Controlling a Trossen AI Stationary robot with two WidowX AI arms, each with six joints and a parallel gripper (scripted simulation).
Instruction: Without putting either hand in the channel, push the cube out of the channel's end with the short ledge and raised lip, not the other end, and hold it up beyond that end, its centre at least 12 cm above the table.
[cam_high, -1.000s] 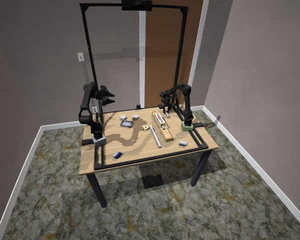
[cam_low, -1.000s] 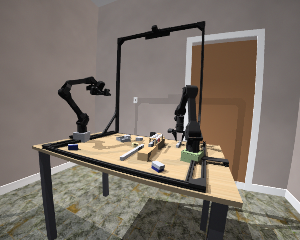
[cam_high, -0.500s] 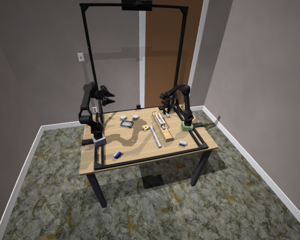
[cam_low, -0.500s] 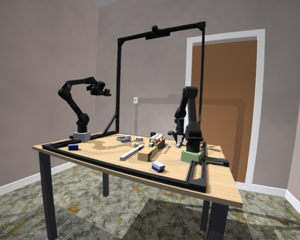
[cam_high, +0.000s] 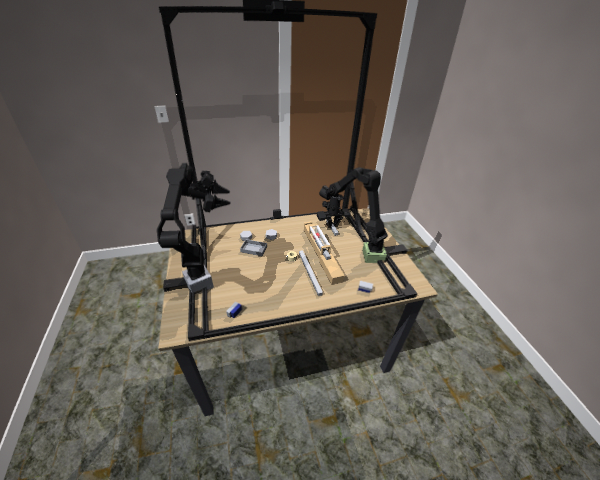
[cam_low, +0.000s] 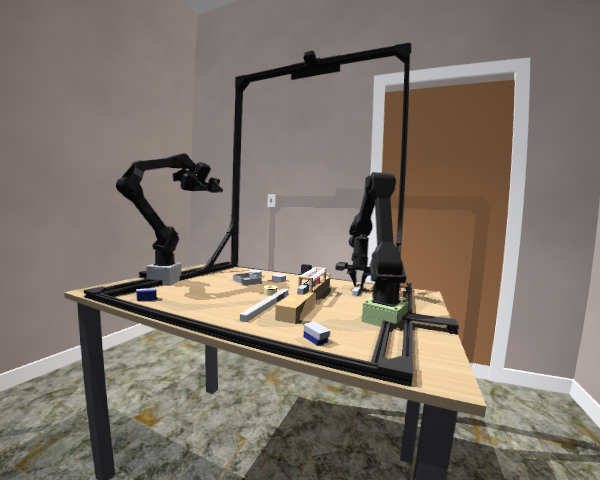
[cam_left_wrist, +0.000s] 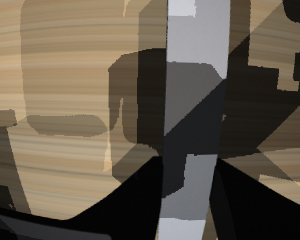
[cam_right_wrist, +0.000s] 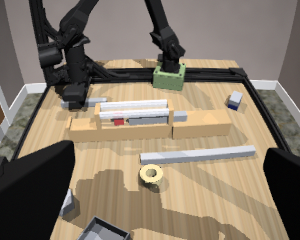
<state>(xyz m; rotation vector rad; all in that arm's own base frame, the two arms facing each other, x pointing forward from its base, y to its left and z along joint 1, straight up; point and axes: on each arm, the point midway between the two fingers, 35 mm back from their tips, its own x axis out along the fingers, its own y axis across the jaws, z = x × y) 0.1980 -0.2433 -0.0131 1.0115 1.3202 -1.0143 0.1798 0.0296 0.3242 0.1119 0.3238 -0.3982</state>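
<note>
The wooden channel block (cam_high: 321, 255) lies on the table's far right part, with pale rails on top; it also shows in the right wrist view (cam_right_wrist: 134, 120). The small red cube (cam_right_wrist: 119, 121) sits inside the channel, near its far end in the top view (cam_high: 316, 231). My left gripper (cam_high: 332, 225) is low beside that far end, outside the channel. In the left wrist view its fingers press both sides of a short grey rod (cam_left_wrist: 190, 126). My right gripper (cam_high: 222, 196) is open and empty, held high above the table's left side.
A long grey bar (cam_high: 311, 272) lies beside the channel. A yellow ring (cam_high: 290, 255), a grey tray (cam_high: 253, 247) and two grey discs (cam_high: 245, 235) sit mid-table. A blue block (cam_high: 233, 309) and a white-blue block (cam_high: 365, 286) lie near the front. Black rails frame the table.
</note>
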